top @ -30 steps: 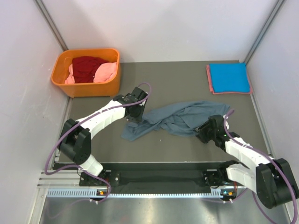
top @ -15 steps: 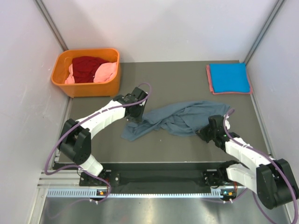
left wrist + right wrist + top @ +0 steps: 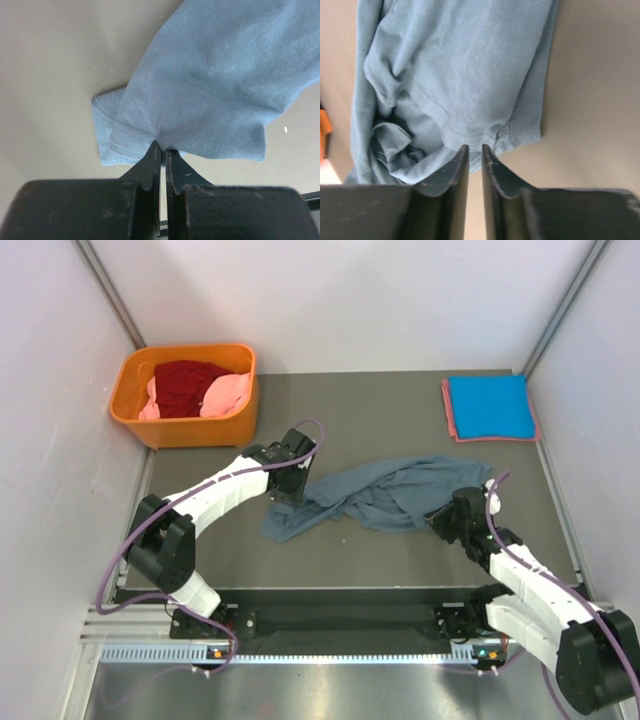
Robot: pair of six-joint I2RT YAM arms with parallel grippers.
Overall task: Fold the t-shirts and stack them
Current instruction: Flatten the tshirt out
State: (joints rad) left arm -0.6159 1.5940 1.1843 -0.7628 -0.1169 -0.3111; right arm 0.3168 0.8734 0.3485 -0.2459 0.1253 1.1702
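Note:
A slate grey-blue t-shirt [image 3: 390, 495] lies crumpled across the middle of the table. My left gripper [image 3: 290, 490] is at its left end, and the left wrist view shows that gripper [image 3: 162, 147] shut on a bunched fold of the shirt [image 3: 215, 75] beside a stitched hem. My right gripper [image 3: 441, 516] is at the shirt's lower right edge. In the right wrist view its jaws [image 3: 475, 147] stand nearly together, with the shirt's [image 3: 470, 65] stitched hem beyond the tips. A folded bright blue t-shirt [image 3: 488, 406] rests on a salmon-red one [image 3: 450, 422] at the back right.
An orange basket [image 3: 185, 430] stands at the back left, holding a dark red t-shirt [image 3: 185, 385] and a pink one [image 3: 225, 395]. White walls close in the table on the left, back and right.
The right gripper's jaws have closed in from partly open, and that arm has shifted slightly right. The left arm and its grip are unchanged.

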